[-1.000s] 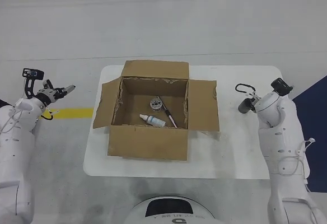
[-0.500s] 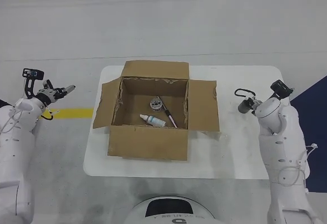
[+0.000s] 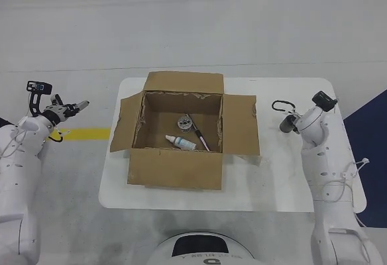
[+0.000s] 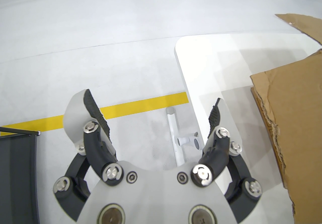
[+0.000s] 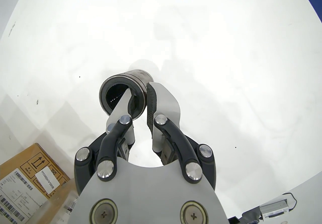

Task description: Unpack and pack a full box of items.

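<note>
Right gripper (image 5: pixel 139 91) pinches the wall of a short metal tube (image 5: pixel 135 75) above the table (image 3: pixel 279 179), one finger inside its hole. The tube's long way runs along the fingers. Bar-code stickers sit on brown cardboard (image 5: pixel 15 167), maybe a box flap. The box (image 3: pixel 173 169) holds a white bottle (image 3: pixel 180 142), a pen (image 3: pixel 200 136) and a round metal part (image 3: pixel 183 122). Left gripper (image 4: pixel 153 99) is wide open, holding nothing.

The box (image 3: pixel 155 116) lies open from above, its flaps (image 3: pixel 240 124) spread outward. On its floor, a bottle (image 3: pixel 180 142) and what seems a pen (image 3: pixel 201 137) take up the middle.
</note>
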Available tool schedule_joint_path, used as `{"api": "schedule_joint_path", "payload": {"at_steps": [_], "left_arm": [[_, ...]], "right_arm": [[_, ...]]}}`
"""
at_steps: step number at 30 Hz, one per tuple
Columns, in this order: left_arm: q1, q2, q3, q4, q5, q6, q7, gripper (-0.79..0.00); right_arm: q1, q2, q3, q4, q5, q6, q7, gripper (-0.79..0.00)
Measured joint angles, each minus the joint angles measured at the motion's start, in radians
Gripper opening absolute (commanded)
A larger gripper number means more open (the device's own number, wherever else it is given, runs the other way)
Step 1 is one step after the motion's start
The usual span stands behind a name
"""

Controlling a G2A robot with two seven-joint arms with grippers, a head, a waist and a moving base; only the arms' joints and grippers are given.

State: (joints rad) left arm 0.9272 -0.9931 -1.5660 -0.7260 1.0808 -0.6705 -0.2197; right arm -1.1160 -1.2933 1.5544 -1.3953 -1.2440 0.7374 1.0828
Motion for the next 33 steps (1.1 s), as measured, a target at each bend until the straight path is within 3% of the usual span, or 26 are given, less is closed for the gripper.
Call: {"api": "schedule_joint_path", "payload": {"at_steps": [6,12,18,26,27,28,29,33], "left_arm": [[0.000,0.000,0.000,0.000,0.000,0.000,0.000,0.000],[0.000,0.000,0.000,0.000,0.000,0.000,0.000,0.000],[0.000,0.000,0.000,0.000,0.000,0.000,0.000,0.000],[0.000,0.000,0.000,0.000,0.000,0.000,0.000,0.000],[0.000,0.000,0.000,0.000,0.000,0.000,0.000,0.000],[0.000,0.000,0.000,0.000,0.000,0.000,0.000,0.000],[0.000,0.000,0.000,0.000,0.000,0.000,0.000,0.000],[0.000,0.000,0.000,0.000,0.000,0.000,0.000,0.000]], "right_arm": [[-0.022,-0.013,0.047,-0.068,0.003,0.003,-0.003,-0.785],[-0.156,-0.025,0.138,-0.354,0.128,0.017,-0.018,-0.785],[-0.280,-0.029,0.161,-0.618,0.220,-0.001,-0.049,-0.785],[-0.277,-0.025,0.108,-0.584,0.083,0.023,-0.022,-0.785],[-0.285,-0.024,0.104,-0.581,0.078,0.008,-0.008,-0.727],[-0.295,-0.022,0.100,-0.579,0.057,-0.014,0.013,-0.536],[-0.309,-0.018,0.093,-0.578,0.015,-0.050,0.049,-0.453],[-0.340,-0.008,0.089,-0.605,-0.070,-0.179,0.175,-0.363]]}}
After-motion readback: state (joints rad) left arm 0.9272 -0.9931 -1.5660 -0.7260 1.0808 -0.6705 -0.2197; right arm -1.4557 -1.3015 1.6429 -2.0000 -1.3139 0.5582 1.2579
